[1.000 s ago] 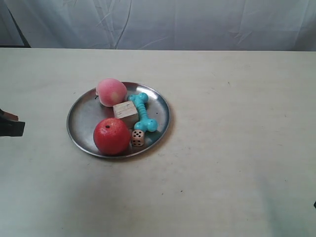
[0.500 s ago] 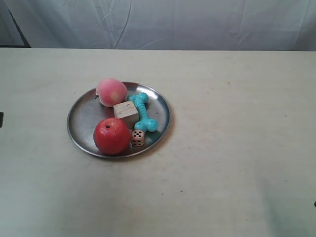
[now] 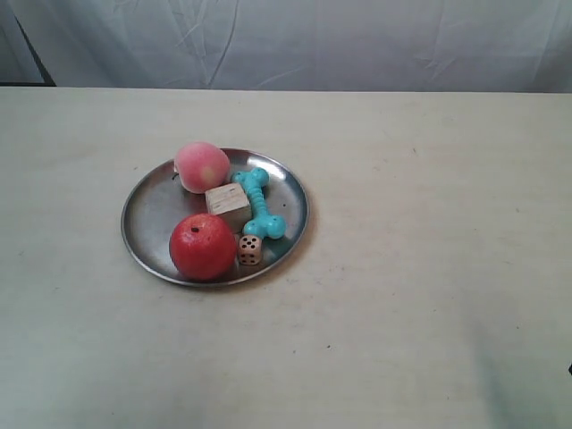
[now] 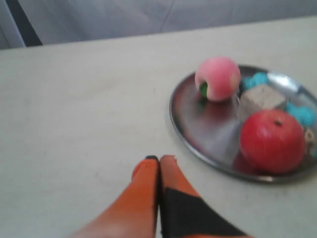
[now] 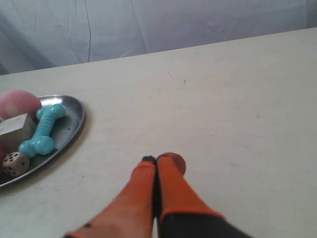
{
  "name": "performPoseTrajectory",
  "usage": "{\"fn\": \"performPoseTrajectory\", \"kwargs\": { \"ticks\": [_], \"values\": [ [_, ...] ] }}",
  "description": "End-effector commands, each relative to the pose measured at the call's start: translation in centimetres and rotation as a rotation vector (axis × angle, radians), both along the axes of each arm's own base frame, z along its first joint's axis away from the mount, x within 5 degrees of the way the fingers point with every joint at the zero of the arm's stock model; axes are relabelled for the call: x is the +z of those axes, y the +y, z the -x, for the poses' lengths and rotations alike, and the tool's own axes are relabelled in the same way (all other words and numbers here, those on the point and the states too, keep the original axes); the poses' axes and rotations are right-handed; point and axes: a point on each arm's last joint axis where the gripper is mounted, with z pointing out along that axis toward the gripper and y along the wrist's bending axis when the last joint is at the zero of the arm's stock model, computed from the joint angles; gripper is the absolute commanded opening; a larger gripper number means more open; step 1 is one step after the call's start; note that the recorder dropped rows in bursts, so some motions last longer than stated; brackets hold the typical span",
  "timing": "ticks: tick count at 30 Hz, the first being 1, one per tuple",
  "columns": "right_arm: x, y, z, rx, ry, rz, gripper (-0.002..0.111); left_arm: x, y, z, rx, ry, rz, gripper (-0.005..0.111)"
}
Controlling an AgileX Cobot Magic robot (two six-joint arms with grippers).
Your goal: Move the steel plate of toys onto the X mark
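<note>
Nearest the desk's (image 3: 429, 268) near edge are the two grippers, neither touching the plate. The left gripper (image 4: 159, 159) has its fingers pressed together on nothing, high over the desk. The right gripper (image 5: 157, 159), also closed and empty, is well apart over bare desk.

The plate (image 3: 150, 213) lies flat, toward the edge at the exterior view's left. It carries all the toys: apple (image 3: 203, 247) and die (image 3: 250, 250) nearest, then cube (image 3: 227, 202) and bone (image 3: 259, 203), with the peach (image 3: 202, 166) farthest.

I can find no X mark (perhaps under the plate, perhaps too faint), so I cannot tell whether the move is finished or not begun.
</note>
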Motion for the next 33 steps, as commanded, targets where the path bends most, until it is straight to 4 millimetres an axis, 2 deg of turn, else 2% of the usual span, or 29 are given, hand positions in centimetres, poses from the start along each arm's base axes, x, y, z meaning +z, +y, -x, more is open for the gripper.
{"fn": "performPoseTrajectory", "kwargs": {
  "ticks": [1, 6, 10, 13, 16, 33],
  "values": [
    [0.0, 0.0, 0.0, -0.004, -0.012, -0.002, 0.000, 0.9, 0.7, 0.8, 0.091, -0.327, 0.104, 0.000],
    [0.0, 0.0, 0.0, -0.004, -0.012, -0.002, 0.000, -0.1, 0.9, 1.6, 0.104, -0.412, 0.112, 0.000],
    [0.0, 0.0, 0.0, -0.004, -0.012, -0.002, 0.000, -2.3, 0.9, 1.3, 0.104, -0.350, 0.105, 0.000],
    [0.0, 0.0, 0.0, -0.004, -0.012, -0.002, 0.000, -2.6, 0.8, 1.3, 0.100, -0.331, 0.100, 0.000],
    [0.0, 0.0, 0.0, -0.004, -0.010, -0.002, 0.000, -3.5, 0.5, 1.4, 0.064, -0.238, 0.071, 0.000],
    [0.0, 0.0, 0.0, -0.004, -0.010, -0.002, 0.000, -3.7, 0.5, 1.4, 0.058, -0.221, 0.070, 0.000]
  ]
}}
